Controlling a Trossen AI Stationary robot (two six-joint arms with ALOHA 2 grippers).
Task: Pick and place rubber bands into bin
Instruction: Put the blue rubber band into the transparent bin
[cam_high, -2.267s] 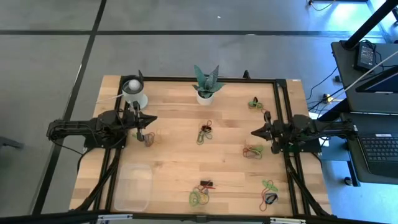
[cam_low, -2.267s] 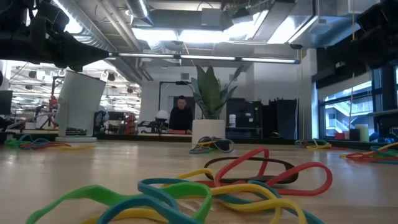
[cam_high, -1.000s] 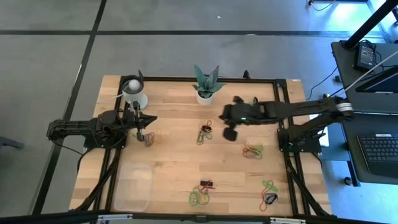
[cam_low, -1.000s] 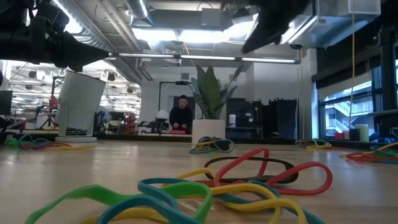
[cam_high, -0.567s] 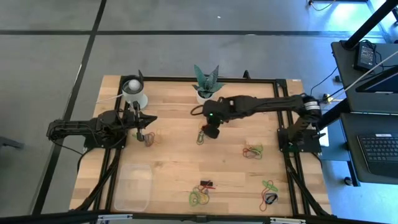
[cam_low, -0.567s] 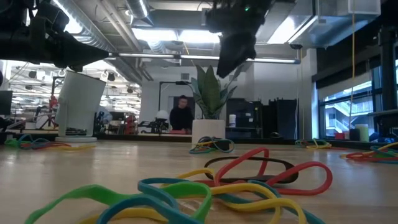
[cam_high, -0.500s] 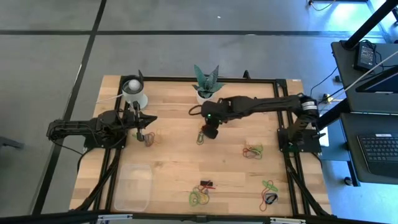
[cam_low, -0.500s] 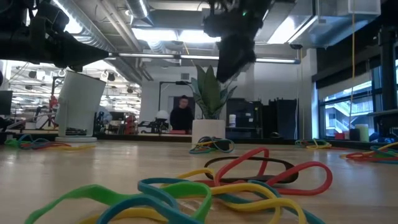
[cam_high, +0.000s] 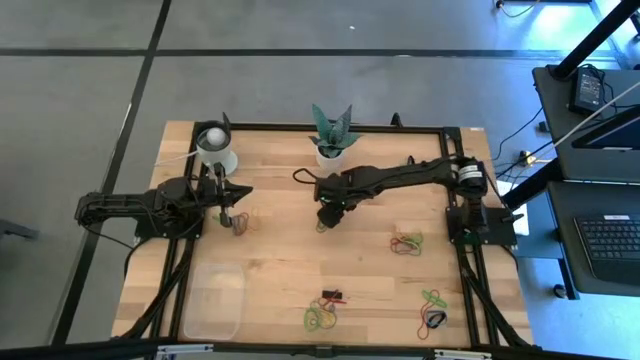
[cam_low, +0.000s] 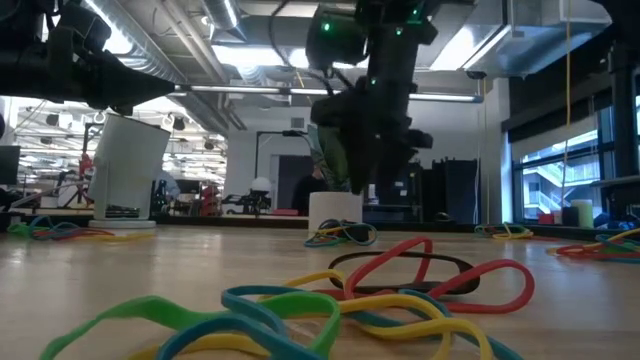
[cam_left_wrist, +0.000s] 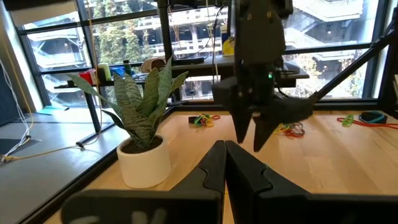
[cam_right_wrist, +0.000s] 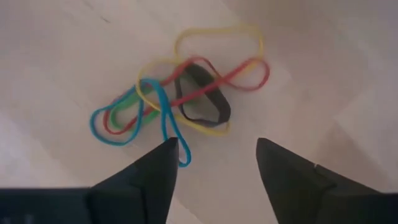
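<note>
Pale wood planks made up the worktop (cam_high: 280, 250), framed in black rail, with grey floor around it and glazed offices behind in the low view. Nearest the low camera lay a tangle of rubber bands (cam_low: 330, 300), green, blue, yellow and red over one black loop. At the lower left of the high view stood the clear bin (cam_high: 212, 300), with no bands showing in it. More clusters lay at lower right, at right of centre and beside the left arm.

At frame centre in the high view the right gripper (cam_high: 325, 212) hung over the middle cluster (cam_right_wrist: 180, 106), fingers (cam_right_wrist: 143, 177) spread wide and holding nothing; its wrist view showed the loops lying just ahead of the open tips. The left gripper (cam_high: 230, 213) waited at middle left, closed and empty, close to its own small pile.

Farther off stood the white lamp (cam_high: 216, 148) and the potted plant (cam_high: 331, 135) near the upper edge.

These bands looked feather-light, limp and stretchy; a pinch would likely drag neighbours along, since they were interlaced. The knot where the yellow, red and black loops crossed seemed the surest place to grip, pressing close to the wood, as thin strands could slip between the tips.
</note>
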